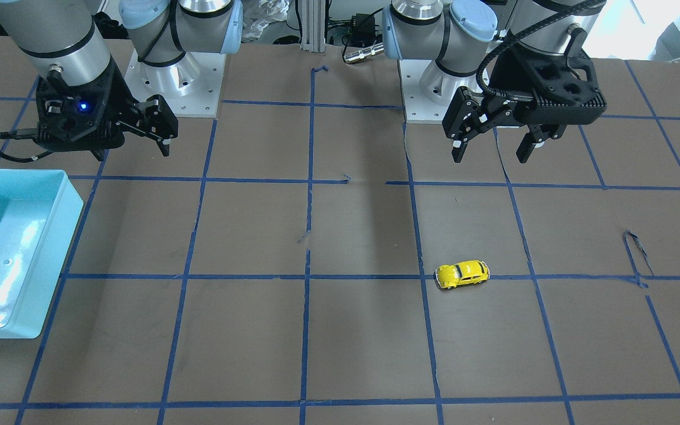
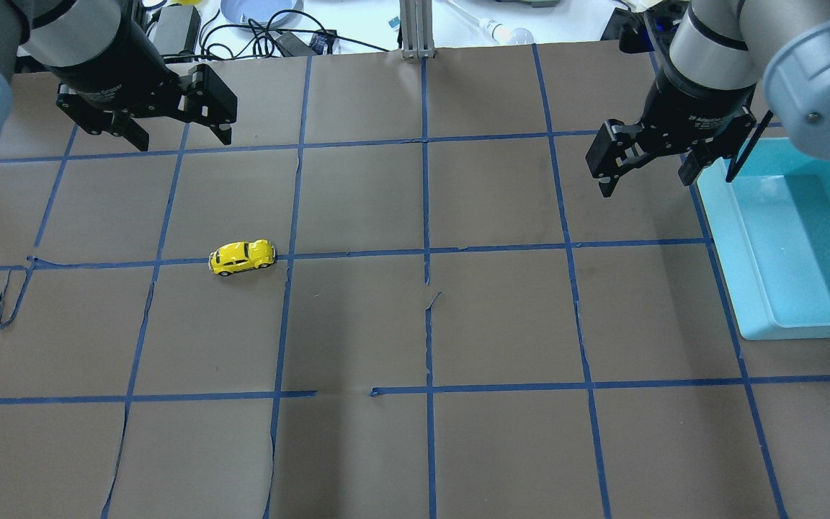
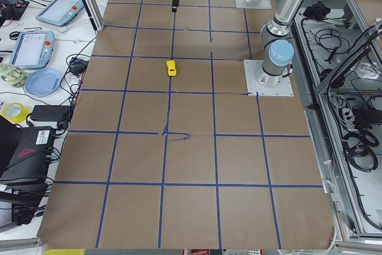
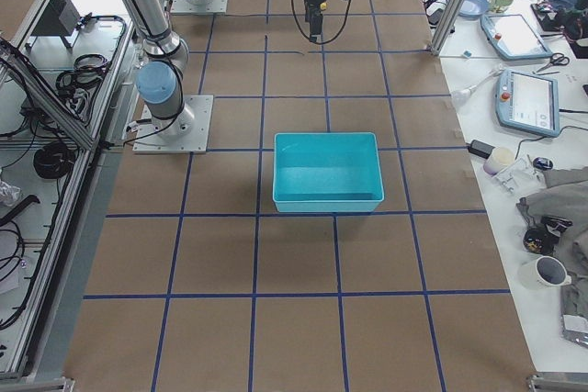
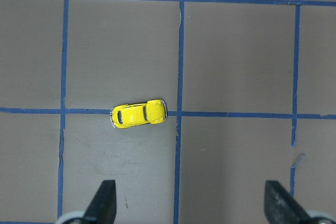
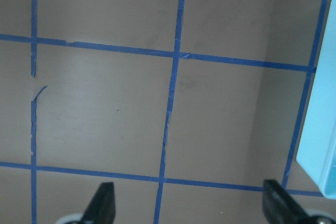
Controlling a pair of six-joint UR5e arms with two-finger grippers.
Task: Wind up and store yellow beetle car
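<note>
The yellow beetle car (image 2: pixel 241 256) stands on its wheels on the brown paper, on a blue tape line, left of centre in the overhead view. It also shows in the front view (image 1: pixel 461 274), the left side view (image 3: pixel 171 67) and the left wrist view (image 5: pixel 138 115). My left gripper (image 2: pixel 181 137) is open and empty, raised above the table, behind the car; it also shows in the front view (image 1: pixel 491 154) and its own wrist view (image 5: pixel 191 200). My right gripper (image 2: pixel 647 180) is open and empty, raised beside the bin, and also shows in the front view (image 1: pixel 133 150) and its wrist view (image 6: pixel 189 200).
A light blue open bin (image 2: pixel 732 238) sits at the table's right end, with nothing showing in it, also seen in the front view (image 1: pixel 51 248) and the right side view (image 4: pixel 326 199). Blue tape lines grid the brown paper. Cables and tablets lie beyond the far edge.
</note>
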